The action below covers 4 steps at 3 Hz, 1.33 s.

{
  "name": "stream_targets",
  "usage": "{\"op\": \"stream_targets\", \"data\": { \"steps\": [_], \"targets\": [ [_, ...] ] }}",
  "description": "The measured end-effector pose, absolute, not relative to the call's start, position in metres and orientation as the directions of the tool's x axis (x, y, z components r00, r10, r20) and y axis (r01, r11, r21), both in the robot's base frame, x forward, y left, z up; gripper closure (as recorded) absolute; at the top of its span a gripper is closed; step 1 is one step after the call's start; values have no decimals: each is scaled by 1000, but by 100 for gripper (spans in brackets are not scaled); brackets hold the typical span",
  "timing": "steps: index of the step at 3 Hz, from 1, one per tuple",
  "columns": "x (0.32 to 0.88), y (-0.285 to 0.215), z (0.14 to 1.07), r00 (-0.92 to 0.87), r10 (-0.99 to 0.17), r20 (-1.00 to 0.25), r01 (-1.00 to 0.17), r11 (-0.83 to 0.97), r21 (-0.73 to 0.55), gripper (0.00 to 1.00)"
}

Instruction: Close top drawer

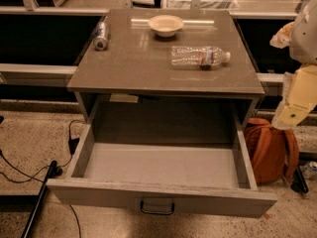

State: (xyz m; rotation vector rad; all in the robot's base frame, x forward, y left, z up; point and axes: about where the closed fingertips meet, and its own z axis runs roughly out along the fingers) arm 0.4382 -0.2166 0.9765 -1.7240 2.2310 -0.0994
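Note:
The top drawer (pixel 99 192) of the grey-brown cabinet is pulled far out toward me. Its pale grey inside (pixel 158 165) is empty. A small dark metal handle (pixel 157 207) sits in the middle of its front panel. My gripper (pixel 292 110) is at the right edge of the view, at the end of the white and pale yellow arm. It hangs above and to the right of the drawer's right side wall and is apart from the drawer. The lower drawers are out of view.
On the cabinet top (pixel 133 68) are a white bowl (pixel 165 25), a clear water bottle (pixel 199 56) lying on its side and a can (pixel 101 35) lying down. An orange backpack (pixel 270 150) stands right of the drawer. Black cables (pixel 72 143) and a dark pole (pixel 37 202) lie on the floor at left.

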Motion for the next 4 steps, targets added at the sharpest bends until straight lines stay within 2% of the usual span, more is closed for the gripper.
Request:
{"op": "stream_targets", "data": {
  "steps": [1, 2, 3, 4],
  "targets": [
    [438, -217, 974, -221, -952, -210, -931, 270, -245, 0],
    [440, -218, 922, -215, -941, -261, -942, 270, -196, 0],
    [423, -219, 855, -231, -920, -316, -951, 282, -125, 16],
    [393, -214, 792, -239, -913, -329, -961, 270, -52, 39]
  ]
}}
